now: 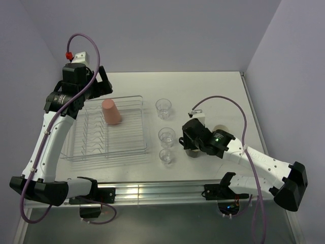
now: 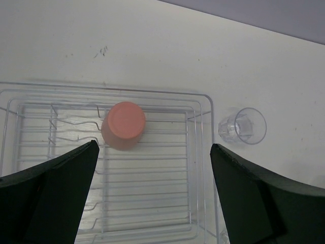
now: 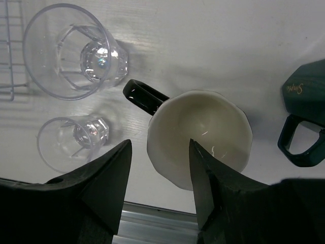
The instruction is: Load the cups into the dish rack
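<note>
White-lined, dark-handled mug [image 3: 203, 132]: upright on table [image 1: 218, 91], beside clear tumblers [image 3: 76, 51], outside dish rack [image 1: 106, 154]. Right gripper [image 3: 160, 147] spread wide, poised over rim wall by handle. Drop lower, pinch wall square, lift w/o clipping tumblers. Left gripper [image 2: 153, 150] splayed, empty, above rack.

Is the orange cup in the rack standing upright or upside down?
Upside down: the orange cup shows its closed flat base facing up.

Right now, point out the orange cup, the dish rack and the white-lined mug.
Orange cup [image 2: 123, 122]: left wrist view, flat upturned face.
Dish rack [image 1: 145, 129]: top view, right rim.
Mug [image 3: 205, 127]: right wrist view, white inside.
</note>
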`<state>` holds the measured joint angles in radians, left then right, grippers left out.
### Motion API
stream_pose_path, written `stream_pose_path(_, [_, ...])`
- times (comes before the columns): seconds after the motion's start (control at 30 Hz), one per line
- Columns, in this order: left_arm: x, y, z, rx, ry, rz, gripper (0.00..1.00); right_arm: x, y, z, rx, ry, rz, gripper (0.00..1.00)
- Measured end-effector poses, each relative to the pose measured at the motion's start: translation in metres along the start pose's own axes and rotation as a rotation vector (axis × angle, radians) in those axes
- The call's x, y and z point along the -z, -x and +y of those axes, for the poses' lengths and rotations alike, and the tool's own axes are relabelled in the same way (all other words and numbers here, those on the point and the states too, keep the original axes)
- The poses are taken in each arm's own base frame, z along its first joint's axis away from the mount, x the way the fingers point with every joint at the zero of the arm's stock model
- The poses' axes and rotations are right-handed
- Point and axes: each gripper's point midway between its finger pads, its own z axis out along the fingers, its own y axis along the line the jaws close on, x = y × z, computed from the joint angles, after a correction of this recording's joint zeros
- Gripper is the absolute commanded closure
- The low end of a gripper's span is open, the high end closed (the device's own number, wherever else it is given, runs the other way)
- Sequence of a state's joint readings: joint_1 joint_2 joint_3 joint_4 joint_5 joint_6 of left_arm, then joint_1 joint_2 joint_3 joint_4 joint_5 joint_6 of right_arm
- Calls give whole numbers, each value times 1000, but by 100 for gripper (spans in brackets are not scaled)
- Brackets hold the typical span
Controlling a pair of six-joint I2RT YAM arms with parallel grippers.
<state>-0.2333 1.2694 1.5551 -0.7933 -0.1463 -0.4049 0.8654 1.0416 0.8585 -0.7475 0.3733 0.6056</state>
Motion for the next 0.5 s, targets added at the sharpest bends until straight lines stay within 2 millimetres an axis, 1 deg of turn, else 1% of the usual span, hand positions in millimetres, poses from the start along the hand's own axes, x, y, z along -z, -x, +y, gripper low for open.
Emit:
stream_pose_path(0.17, [-1, 0, 0, 0, -1, 1, 1, -11, -7, 1, 19, -24, 34, 47])
stream_pose_path(0.3, [-1, 0, 0, -1, -1, 0, 1, -20, -17, -1, 34, -42, 62, 49])
stream_pose_path(0.4, [-1, 0, 0, -1, -1, 0, 1, -24, -24, -3, 44, -49, 82, 55])
stream_pose_path(0.5, [-1, 0, 0, -1, -1, 0, 1, -29, -30, -2, 55, -52, 104, 63])
